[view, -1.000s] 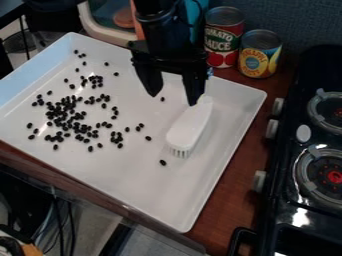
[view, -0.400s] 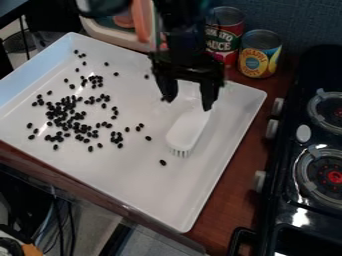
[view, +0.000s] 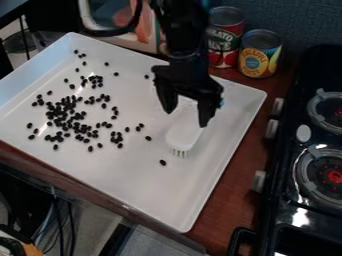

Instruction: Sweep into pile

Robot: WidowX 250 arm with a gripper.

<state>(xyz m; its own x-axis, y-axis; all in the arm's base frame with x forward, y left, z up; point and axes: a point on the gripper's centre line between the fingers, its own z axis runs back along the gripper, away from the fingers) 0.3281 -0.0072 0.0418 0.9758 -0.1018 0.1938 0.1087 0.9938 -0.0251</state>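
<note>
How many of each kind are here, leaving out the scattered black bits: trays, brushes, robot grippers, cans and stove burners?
White tray: 1
White brush: 1
Robot gripper: 1
Cans, red and yellow: 2
Stove burners: 2
Total: 7

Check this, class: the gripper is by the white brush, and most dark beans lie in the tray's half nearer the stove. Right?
Not quite: the camera view shows most dark beans in the half of the tray farther from the stove.
</note>
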